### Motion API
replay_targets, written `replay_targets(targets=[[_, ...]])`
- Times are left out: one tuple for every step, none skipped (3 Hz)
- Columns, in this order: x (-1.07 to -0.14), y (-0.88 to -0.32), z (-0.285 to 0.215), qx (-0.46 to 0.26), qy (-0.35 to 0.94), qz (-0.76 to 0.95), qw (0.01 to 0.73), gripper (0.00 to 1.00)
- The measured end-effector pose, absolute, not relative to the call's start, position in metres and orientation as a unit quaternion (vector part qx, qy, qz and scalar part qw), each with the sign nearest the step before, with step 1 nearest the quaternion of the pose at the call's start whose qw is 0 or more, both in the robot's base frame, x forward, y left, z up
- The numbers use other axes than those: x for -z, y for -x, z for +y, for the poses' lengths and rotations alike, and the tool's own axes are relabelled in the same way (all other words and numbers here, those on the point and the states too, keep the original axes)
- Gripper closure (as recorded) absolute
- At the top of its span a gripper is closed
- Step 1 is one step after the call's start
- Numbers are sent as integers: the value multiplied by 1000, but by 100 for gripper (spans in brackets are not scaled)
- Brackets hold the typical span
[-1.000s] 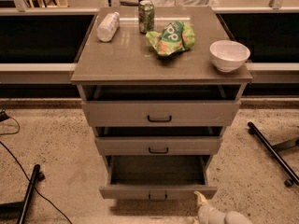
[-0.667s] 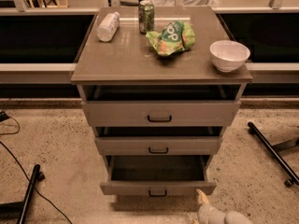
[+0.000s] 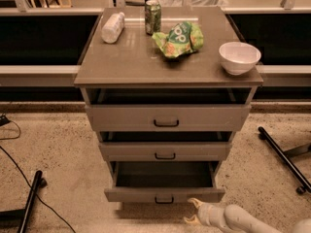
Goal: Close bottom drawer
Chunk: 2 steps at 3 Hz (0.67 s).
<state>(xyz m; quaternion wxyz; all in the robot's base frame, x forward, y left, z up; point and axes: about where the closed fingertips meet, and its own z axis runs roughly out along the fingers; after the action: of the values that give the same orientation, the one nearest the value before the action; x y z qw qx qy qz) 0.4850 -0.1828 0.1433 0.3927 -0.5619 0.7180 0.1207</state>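
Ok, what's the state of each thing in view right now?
bottom drawer: open, pulled out the farthest, inside looks empty.
middle drawer: slightly open.
top drawer: partly open.
gripper: open, low by the bottom drawer's front, right of its handle.
bottle: lying on its side.
can: upright.
chip bag: crumpled, lying down.
bowl: upright.

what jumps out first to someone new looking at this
The bottom drawer of the grey cabinet stands pulled far out. The open gripper sits low at the right end of its front. On top, a bright green snack bag lies left of a white bowl.
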Motion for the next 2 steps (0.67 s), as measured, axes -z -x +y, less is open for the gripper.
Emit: replay_targets(targets=[[-132,-507,-168,-137,577,705,390,65],[-118,-524,-159,-141,572,696,411,88]])
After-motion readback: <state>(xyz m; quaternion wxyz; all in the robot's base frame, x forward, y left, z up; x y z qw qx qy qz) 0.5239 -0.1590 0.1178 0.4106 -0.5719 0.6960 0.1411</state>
